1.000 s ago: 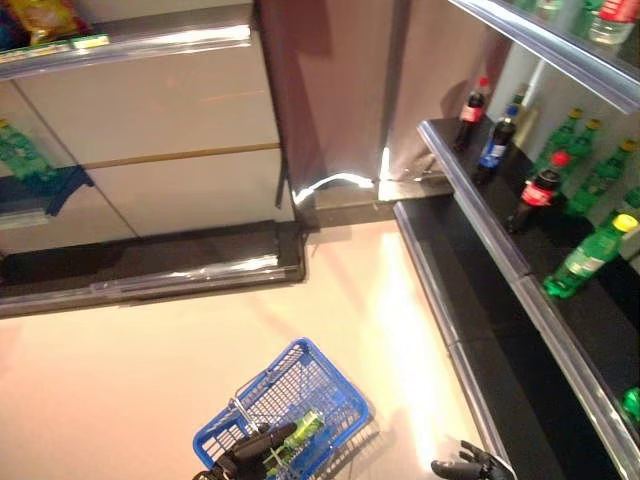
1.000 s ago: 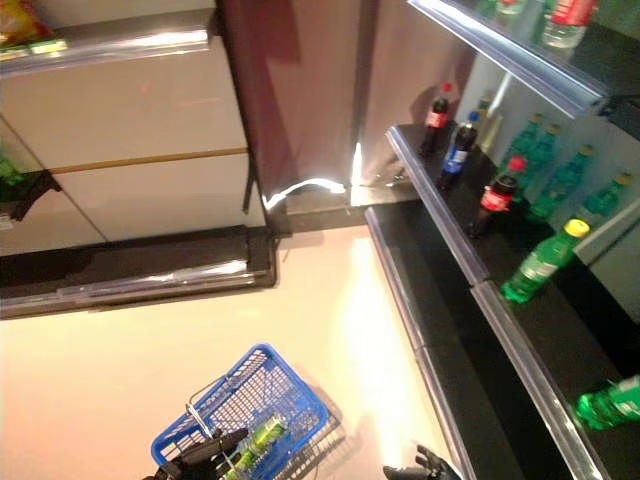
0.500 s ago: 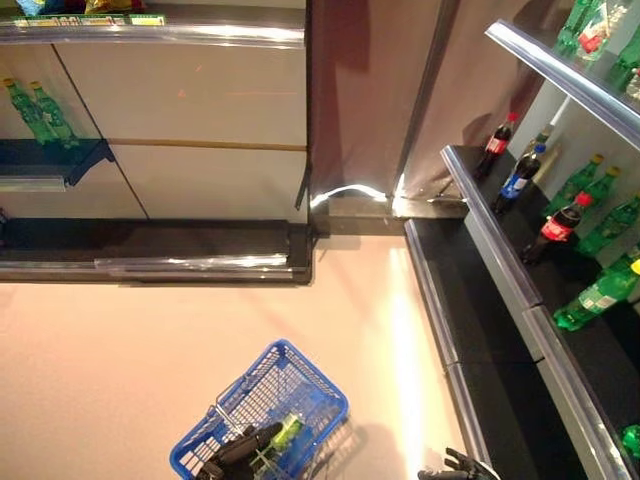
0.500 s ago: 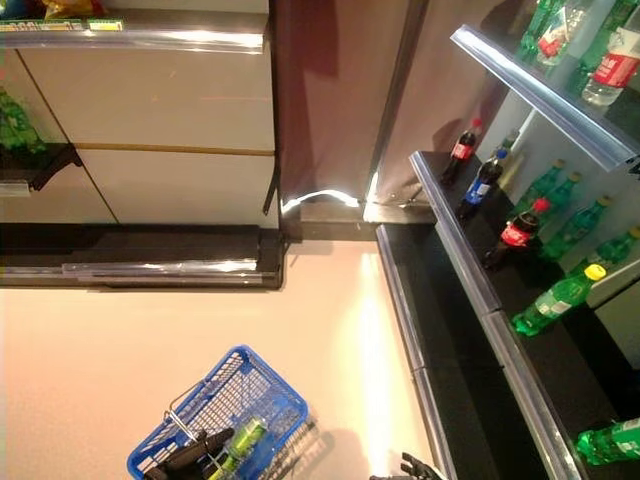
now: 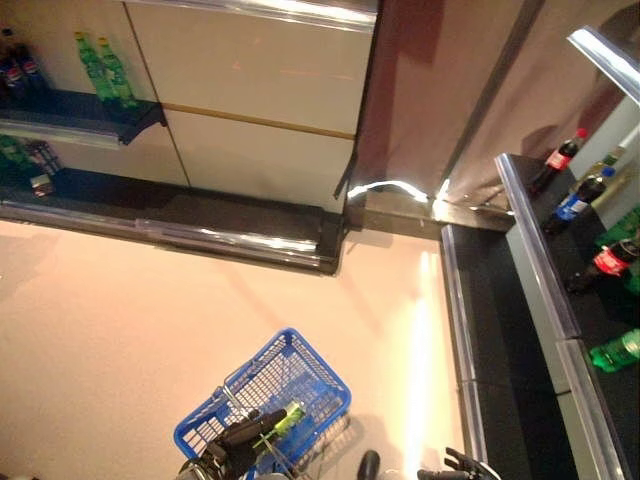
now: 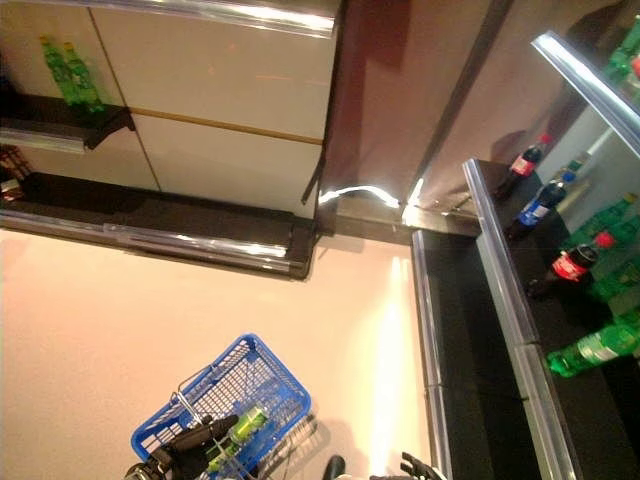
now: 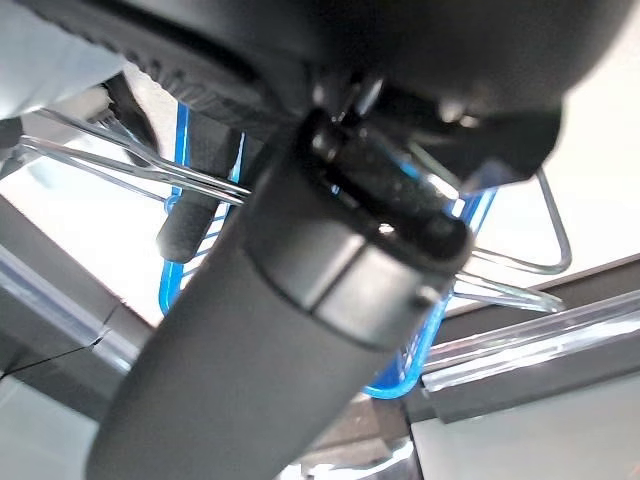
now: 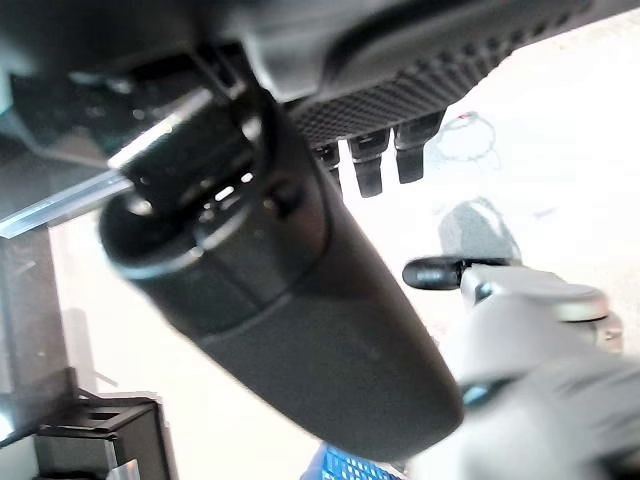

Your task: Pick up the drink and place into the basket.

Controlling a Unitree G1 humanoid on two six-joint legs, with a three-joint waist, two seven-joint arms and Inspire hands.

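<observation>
Both hands have shifted, as has the camera: green bottle (image 5: 289, 417) lies inside the blue basket (image 5: 300, 365); left hand (image 5: 243, 436) grips its wire handle (image 7: 120, 165); right hand (image 5: 455, 467), beside the basket, hangs relaxed and empty.

The basket (image 5: 300, 375) is blue wire mesh, the drink (image 5: 288, 418) inside is green, the floor (image 5: 120, 320) is pale pink, the shelves (image 5: 520, 330) are black
</observation>
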